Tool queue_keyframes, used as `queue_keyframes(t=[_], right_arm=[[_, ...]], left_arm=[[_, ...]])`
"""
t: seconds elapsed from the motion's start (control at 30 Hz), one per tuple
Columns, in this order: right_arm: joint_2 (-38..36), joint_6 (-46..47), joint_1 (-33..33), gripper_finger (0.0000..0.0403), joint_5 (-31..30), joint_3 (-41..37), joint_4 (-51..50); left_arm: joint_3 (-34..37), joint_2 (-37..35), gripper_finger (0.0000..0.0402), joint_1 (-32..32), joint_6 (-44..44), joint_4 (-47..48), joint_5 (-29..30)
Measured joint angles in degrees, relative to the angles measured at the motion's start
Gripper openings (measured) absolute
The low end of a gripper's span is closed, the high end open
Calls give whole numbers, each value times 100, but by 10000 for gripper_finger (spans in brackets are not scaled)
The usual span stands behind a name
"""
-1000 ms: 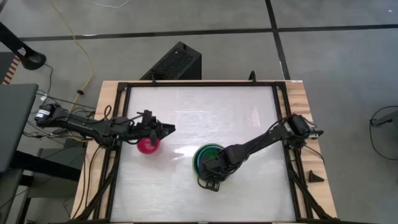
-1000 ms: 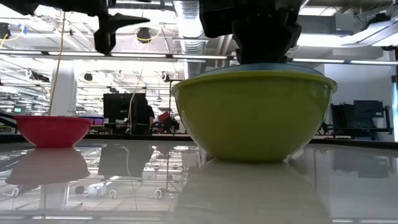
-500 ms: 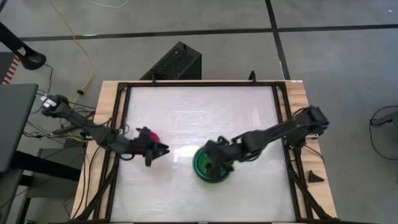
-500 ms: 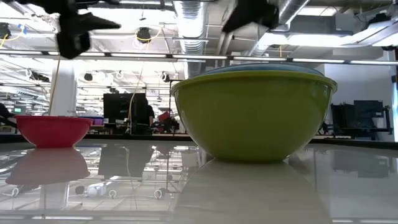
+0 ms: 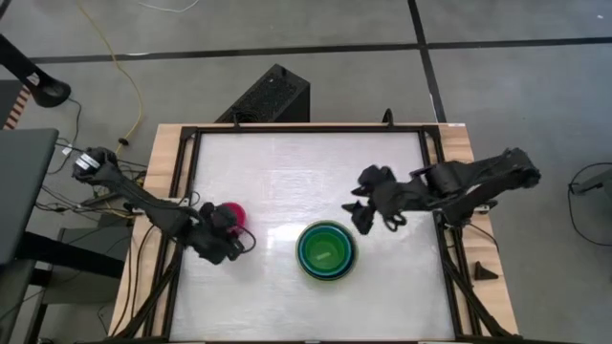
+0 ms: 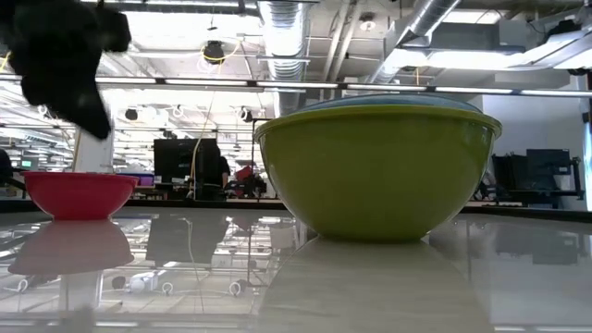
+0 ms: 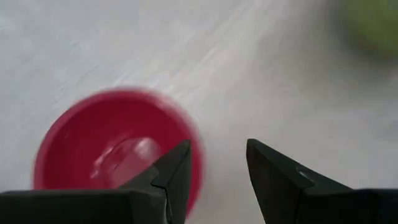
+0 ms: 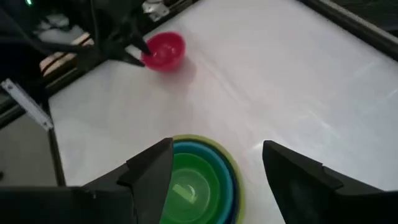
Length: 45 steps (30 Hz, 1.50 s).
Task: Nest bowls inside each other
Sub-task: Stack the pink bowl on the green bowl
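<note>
The olive-green bowl stands on its base near the table's middle. The light blue, teal and bright green bowls sit nested inside it. The small magenta-red bowl stands alone at the left, also seen in the left wrist view. My left gripper hangs open just above that bowl's rim on its near-right side and tips downward, clear of it in the low view. My right gripper is open and raised, up and to the far right of the stack.
A black frame rail runs along the white table top's edges. A black box sits beyond the far edge and a small dark wedge lies on the wooden strip at the right. The far half of the table top is bare.
My right gripper has risen out of the stack and drawn back toward the far right, leaving the bright green bowl inside. My left gripper has swung toward the near edge, tipped its fingers downward and sunk toward the magenta-red bowl. No bowl has shifted.
</note>
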State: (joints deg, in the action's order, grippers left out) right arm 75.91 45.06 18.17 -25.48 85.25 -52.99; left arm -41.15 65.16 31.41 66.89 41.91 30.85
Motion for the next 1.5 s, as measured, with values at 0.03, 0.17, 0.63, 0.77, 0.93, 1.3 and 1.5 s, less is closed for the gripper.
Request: queue_keyframes(t=[0.03, 0.17, 0.63, 0.77, 0.93, 1.3, 1.5], right_arm=[[-78, 52, 2, 281, -50, 0, -85], [-335, 293, 66, 281, -152, 0, -318], [-441, 815, 547, 281, -465, -21, -824], [-443, 1016, 708, 281, -678, -24, -1162], [-556, 1763, 1240, 281, -1323, -24, -1963], [-964, 4249, 2611, 281, -2160, -395, -3620], [-1387, 5601, 3133, 281, -2261, -1382, -3675]], left_arm=[[6, 144, 141, -65, 14, 51, -118], [7, 664, 141, -277, -45, 83, -463], [-11, 1600, 29, -1375, -1388, -1331, -1899], [1, 1482, 14, -1524, -1513, -2064, -1895], [22, 1064, 3, -1510, -1740, -3779, -1971], [-1851, 1464, 1, -1235, -2953, -3736, -1560], [-3244, 2557, 1, -1206, -3543, -3441, -1818]])
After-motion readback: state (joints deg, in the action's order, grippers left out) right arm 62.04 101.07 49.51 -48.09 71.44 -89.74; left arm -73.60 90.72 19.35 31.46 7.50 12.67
